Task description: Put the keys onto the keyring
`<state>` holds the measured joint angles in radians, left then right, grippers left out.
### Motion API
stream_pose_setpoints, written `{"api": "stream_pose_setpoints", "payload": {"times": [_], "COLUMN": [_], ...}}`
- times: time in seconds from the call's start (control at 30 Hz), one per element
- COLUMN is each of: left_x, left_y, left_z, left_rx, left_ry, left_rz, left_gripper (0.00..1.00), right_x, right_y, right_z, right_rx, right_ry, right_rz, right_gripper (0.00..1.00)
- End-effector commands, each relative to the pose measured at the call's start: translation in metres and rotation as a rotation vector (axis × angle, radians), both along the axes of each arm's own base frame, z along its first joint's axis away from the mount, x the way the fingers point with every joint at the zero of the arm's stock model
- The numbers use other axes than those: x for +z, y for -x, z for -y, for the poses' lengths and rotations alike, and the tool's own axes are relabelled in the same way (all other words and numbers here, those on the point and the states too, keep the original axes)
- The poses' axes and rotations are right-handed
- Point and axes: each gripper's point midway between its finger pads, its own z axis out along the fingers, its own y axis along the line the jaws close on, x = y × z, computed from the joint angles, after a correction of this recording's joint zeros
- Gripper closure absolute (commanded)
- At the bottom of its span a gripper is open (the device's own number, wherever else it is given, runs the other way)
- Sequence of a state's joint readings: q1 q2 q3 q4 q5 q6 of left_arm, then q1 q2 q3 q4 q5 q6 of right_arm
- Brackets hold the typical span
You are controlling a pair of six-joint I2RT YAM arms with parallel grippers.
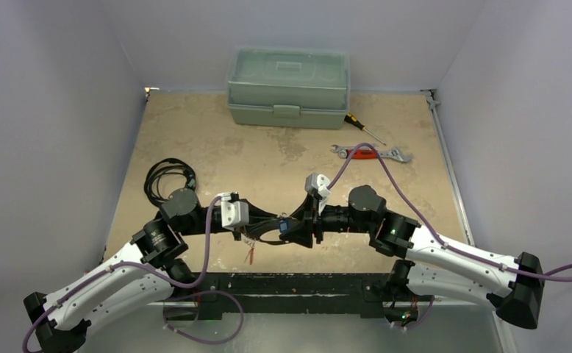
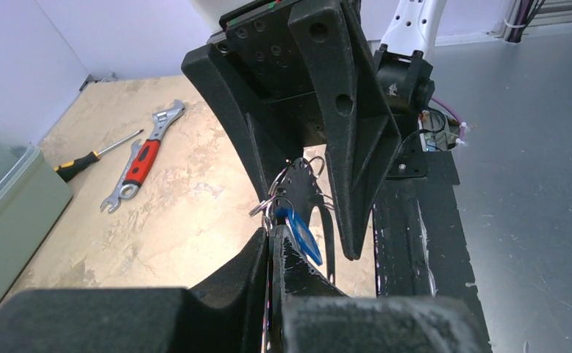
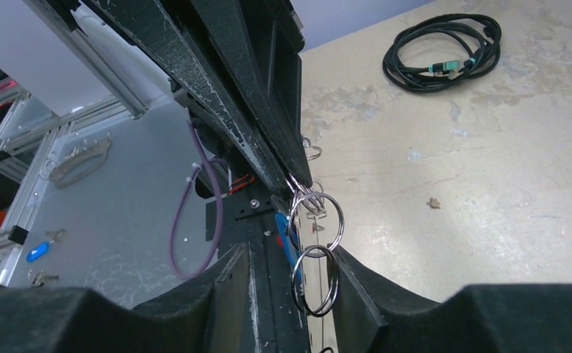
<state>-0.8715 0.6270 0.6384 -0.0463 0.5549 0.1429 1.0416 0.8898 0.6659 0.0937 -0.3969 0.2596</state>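
Top view: left gripper [image 1: 274, 229] and right gripper [image 1: 303, 224] meet tip to tip above the table's [image 1: 268, 162] near edge, with a blue-tagged key [image 1: 284, 226] between them. Left wrist: left gripper pinched tight on the keyring [image 2: 277, 200], blue tag sticking out beside its tips; wrench [image 2: 142, 163] well apart. Right wrist: right gripper's fingers [image 3: 224, 294] stand apart either side of the keyring's lowest loop [image 3: 314, 290]; cannot tell whether they touch it.

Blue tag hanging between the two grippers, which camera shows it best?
Left wrist. The blue tag is close to that camera, with most of its face visible beside the rings. The right wrist shows only a blue sliver behind the rings, and the top view only a tiny blue speck.
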Motion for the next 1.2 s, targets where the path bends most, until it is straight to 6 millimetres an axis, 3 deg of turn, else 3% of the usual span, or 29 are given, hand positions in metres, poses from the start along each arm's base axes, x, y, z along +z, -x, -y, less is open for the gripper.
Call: {"api": "stream_pose_setpoints", "payload": {"times": [0.0,0.1,0.2,0.27,0.37,0.5,0.7,0.87,1.03,1.17], "left_x": [0.027,0.034,0.027,0.015,0.012,0.012,0.016,0.013,0.015,0.015], "left_y": [0.007,0.009,0.002,-0.001,-0.002,-0.005,-0.025,-0.019,-0.011,-0.008], "left_z": [-0.001,-0.005,-0.006,-0.005,-0.003,-0.002,-0.002,0.006,0.004,0.004], "left_rx": [-0.026,-0.019,0.01,0.019,0.012,0.032,0.17,0.114,0.068,0.054], "left_ry": [0.088,0.116,0.082,0.018,0.002,0.009,0.067,0.062,0.059,0.061], "left_rz": [0.041,0.051,0.062,0.032,0.015,-0.014,-0.154,-0.17,-0.134,-0.133], "left_gripper": [1.0,1.0,1.0,1.0,1.0,1.0,1.0,1.0,1.0,1.0], "right_x": [0.033,0.033,0.05,0.067,0.092,0.108,0.093,0.074,0.048,0.045], "right_y": [0.004,0.004,-0.006,-0.008,-0.011,-0.01,-0.02,-0.019,-0.013,-0.01], "right_z": [-0.003,0.004,0.018,0.029,0.044,0.05,0.04,0.025,0.003,0.001], "right_rx": [0.036,0.01,-0.08,-0.118,-0.174,-0.191,-0.222,-0.177,-0.072,-0.051], "right_ry": [-0.093,-0.093,-0.118,-0.145,-0.185,-0.228,-0.198,-0.168,-0.099,-0.102], "right_rz": [0.067,0.077,0.111,0.145,0.194,0.217,0.149,0.129,0.097,0.093], "right_gripper": [0.5,0.35,0.26,0.25,0.26,0.36,0.36,0.38,0.3,0.29]}}
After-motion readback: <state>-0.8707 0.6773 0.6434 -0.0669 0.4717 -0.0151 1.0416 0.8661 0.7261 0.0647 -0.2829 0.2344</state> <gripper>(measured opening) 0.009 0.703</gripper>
